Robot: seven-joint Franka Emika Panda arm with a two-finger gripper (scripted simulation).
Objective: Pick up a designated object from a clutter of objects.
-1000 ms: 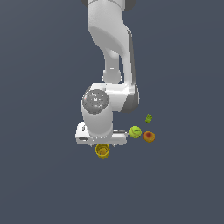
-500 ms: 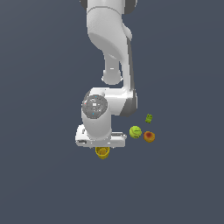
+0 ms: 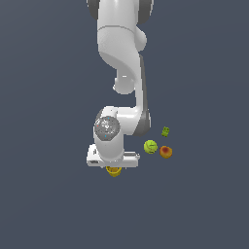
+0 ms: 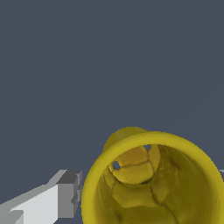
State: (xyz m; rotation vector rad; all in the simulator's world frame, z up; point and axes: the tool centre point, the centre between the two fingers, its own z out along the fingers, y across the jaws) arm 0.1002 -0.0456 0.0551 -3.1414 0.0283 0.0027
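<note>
Yellow cup (image 4: 151, 183) sits right under the gripper (image 3: 113, 164); one of the fingers (image 4: 65, 194) is outside its rim, so they look spread around it, grip unclear. Looks light, stiff, slick; take it across the rim wall. Arm is lower than earlier. Beyond: lime-green ball (image 3: 150, 146), apple (image 3: 166, 152), green block (image 3: 166, 131).

Cup (image 4: 151, 183): matt yellow, its inner wall rough and cracked-looking. Arm (image 3: 119, 53): smooth, glossy white shell. Floor (image 3: 44, 194): flat matt grey.
</note>
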